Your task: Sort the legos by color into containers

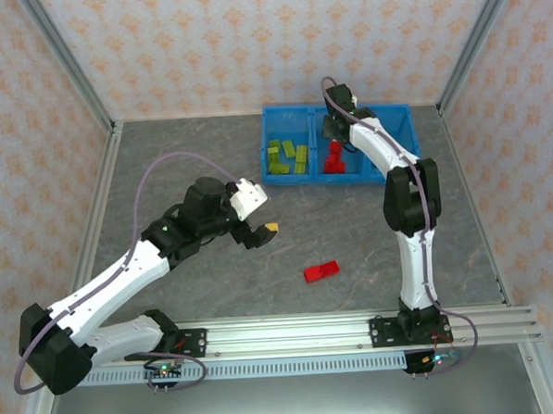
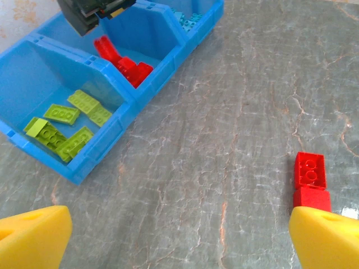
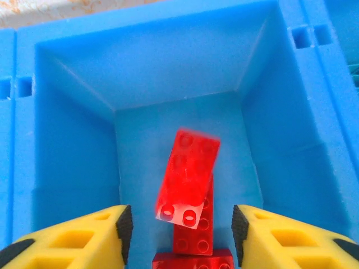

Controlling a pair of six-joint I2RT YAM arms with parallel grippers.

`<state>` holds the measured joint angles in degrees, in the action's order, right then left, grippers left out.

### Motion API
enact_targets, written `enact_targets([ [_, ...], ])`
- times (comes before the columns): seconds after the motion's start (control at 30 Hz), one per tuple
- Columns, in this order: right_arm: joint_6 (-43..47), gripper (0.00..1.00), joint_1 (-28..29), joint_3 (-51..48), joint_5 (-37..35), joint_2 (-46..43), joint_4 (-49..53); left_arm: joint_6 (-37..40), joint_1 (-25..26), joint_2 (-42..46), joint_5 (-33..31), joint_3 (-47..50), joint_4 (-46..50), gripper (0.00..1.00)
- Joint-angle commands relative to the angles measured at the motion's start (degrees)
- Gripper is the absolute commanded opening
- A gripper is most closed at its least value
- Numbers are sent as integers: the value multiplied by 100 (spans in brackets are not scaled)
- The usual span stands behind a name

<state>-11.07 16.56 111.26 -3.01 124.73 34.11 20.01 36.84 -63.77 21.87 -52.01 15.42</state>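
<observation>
Flowery paper covered the walls around a grey, stone-look bench. At about 1 o'clock on the bench in the top view sat the blue bin. The green legos lay in its left box, the red legos in the middle box, and the light blue legos in the far box.

The right tool hung over the middle box with its fingers apart. A blurry red lego was between and below them, touching neither, so it looked just let go.

The left tool hovered over the bare bench, fingers wide and holding nothing. Two last red legos lay at about 4 o'clock from it.

The sort looked almost done. Next, I think, a tool must drop straight over one of those legos, pinch its sides, and carry it to the middle box.
</observation>
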Motion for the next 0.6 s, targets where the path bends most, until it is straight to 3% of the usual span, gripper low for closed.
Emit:
enact_targets([
  [0.0,139,54,1,241,-25,-432,383,-150,243,-217,-178,-214,-179,100],
  [0.13,89,54,5,183,-102,-920,848,-32,714,-647,-418,-433,-8,100],
  [0.23,-84,55,5,-482,-123,-1750,818,-32,1100,-957,-395,-637,241,100],
  [0.4,-237,71,5,-1724,-136,-3052,647,21,1688,-1370,55,-528,248,100],
  [0.57,-312,80,5,-2237,-230,-3552,865,394,1859,-2289,39,-563,98,96],
])
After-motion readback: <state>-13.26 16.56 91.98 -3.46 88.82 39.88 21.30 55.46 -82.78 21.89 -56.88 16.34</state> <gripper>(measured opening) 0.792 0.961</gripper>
